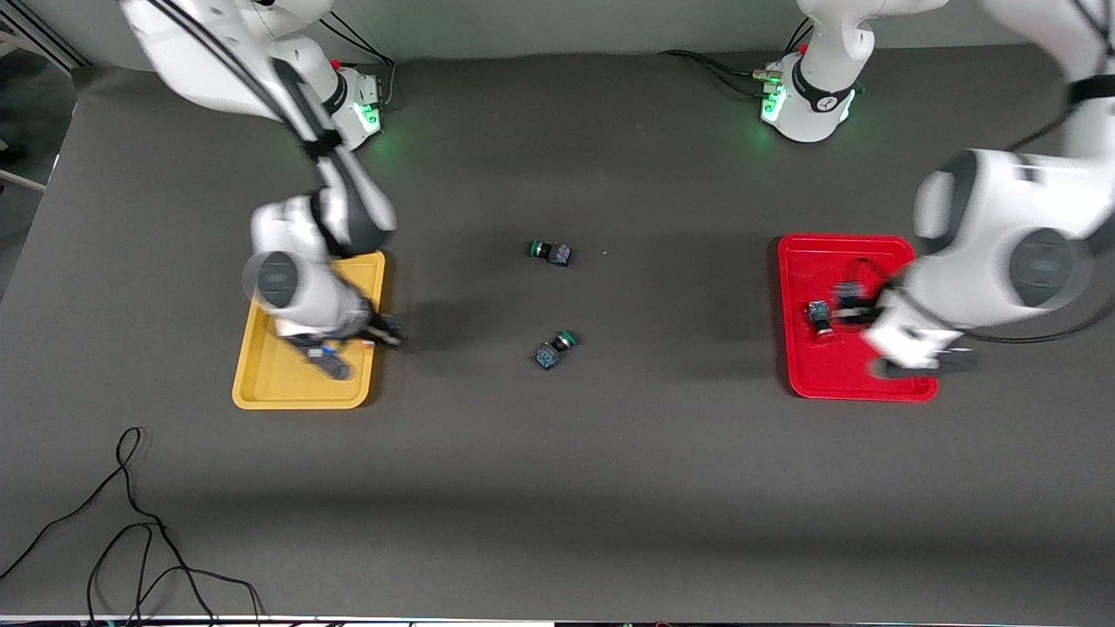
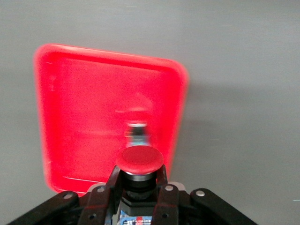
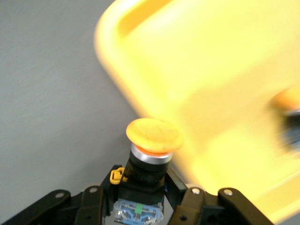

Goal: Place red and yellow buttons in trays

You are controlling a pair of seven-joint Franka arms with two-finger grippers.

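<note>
Carrying the last two: your left claw (image 2: 138, 190) grips a red button (image 2: 139, 160) over the red tray (image 1: 814, 374), where one button (image 1: 819, 315) lies. Your right claw (image 3: 140, 197) grips a yellow button (image 3: 154, 134) at the yellow tray (image 1: 261, 387), lower left.

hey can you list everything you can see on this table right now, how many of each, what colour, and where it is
red tray: one, red, toward the left arm's end of the table.
yellow tray: one, yellow, toward the right arm's end.
red-capped buttons: two; one lying in the red tray, one held above that tray.
yellow-capped buttons: two; one held over the yellow tray's rim, one blurred, in the yellow tray.
green-capped buttons: two, mid-table between the trays; one farther from the front camera, one nearer.
black cable: one, on the table, nearer the front camera than the yellow tray.
left gripper: shut on a red-capped button.
right gripper: shut on a yellow-capped button.
</note>
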